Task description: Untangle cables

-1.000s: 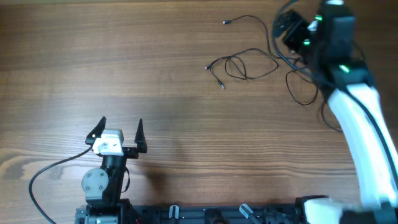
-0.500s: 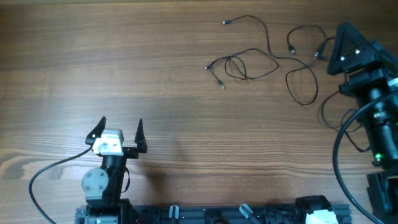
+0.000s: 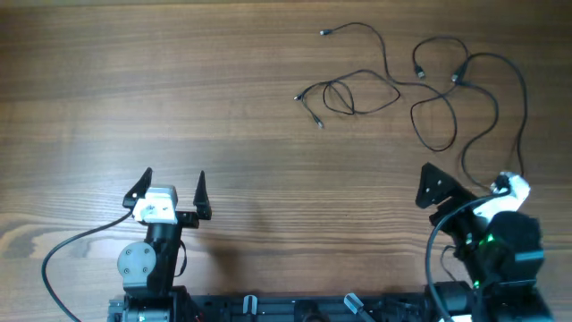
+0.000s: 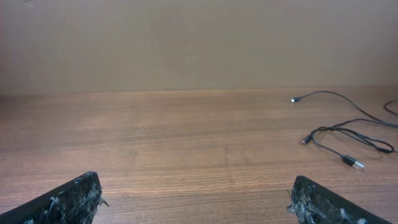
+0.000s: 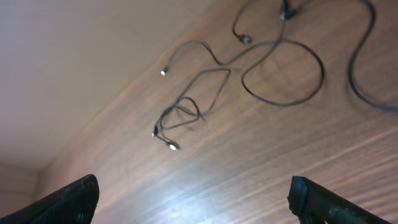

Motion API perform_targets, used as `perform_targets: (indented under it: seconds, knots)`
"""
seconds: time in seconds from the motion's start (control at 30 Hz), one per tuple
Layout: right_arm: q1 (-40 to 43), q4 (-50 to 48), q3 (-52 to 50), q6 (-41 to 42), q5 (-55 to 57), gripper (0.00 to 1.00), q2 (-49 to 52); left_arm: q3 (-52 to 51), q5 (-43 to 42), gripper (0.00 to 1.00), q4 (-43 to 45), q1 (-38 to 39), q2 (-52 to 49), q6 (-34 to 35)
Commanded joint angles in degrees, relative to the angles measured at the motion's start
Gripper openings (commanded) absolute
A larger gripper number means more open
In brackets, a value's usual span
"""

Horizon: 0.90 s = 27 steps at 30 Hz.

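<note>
Overhead cam: left gripper (image 3: pixel 174 176) sits w/ fingers spread wide, nothing in em. Right gripper (image 5: pixel 193 186) is also wide open & empty per its wrist cam. Cables (image 3: pixel 384 85) lie loose on the table (image 3: pixel 179 72), well ahead & off to the right of the left one. They're closer ahead of the right one, w/ one strand trailing back near it.

table (image 3: pixel 179 89) wood-grain, smooth, slight sheen; cables (image 3: pixel 340 94) thin matt black, silver metal tips
</note>
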<state>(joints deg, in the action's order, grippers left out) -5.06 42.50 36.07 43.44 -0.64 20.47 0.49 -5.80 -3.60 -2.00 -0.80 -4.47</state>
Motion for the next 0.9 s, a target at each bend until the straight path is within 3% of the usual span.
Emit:
perform_targets:
  seconds: [0.0, 0.1, 0.17, 0.4, 0.5, 0.63, 0.77, 0.87]
  knots:
    - [0.52, -7.04, -8.96, 1.25, -0.72, 1.00, -8.96, -0.17, 0.52, 1.00, -0.50, -0.37, 0.48, -1.11]
    - [0.52, -10.64, -13.73, -0.48, -0.70, 1.00, -15.02, -0.17, 0.55, 1.00, -0.50, -0.37, 0.48, -1.11]
    - [0.52, -18.64, -16.90, -5.90, -0.63, 1.00, -18.43, -0.17, 0.55, 1.00, -0.50, -0.37, 0.48, -1.09]
    - [0.52, -65.29, -28.20, -29.31, 1.07, 1.00, -20.26, -0.17, 0.52, 1.00, -0.50, -0.37, 0.48, -1.11]
    - [0.52, -78.88, -32.26, -32.94, 3.65, 1.00, -20.26, -0.17, 0.55, 1.00, -0.50, -0.37, 0.48, -1.09]
    - [0.52, -81.07, -35.32, -32.96, 4.74, 1.00, -20.26, -0.17, 0.55, 1.00, -0.50, -0.37, 0.48, -1.11]
    - [0.52, -76.59, -35.78, -33.07, 5.86, 1.00, -20.26, -0.17, 0.52, 1.00, -0.50, -0.37, 0.48, -1.09]
    - [0.52, -63.47, -35.78, -32.81, 5.53, 1.00, -20.26, -0.17, 0.55, 1.00, -0.50, -0.37, 0.48, -1.09]
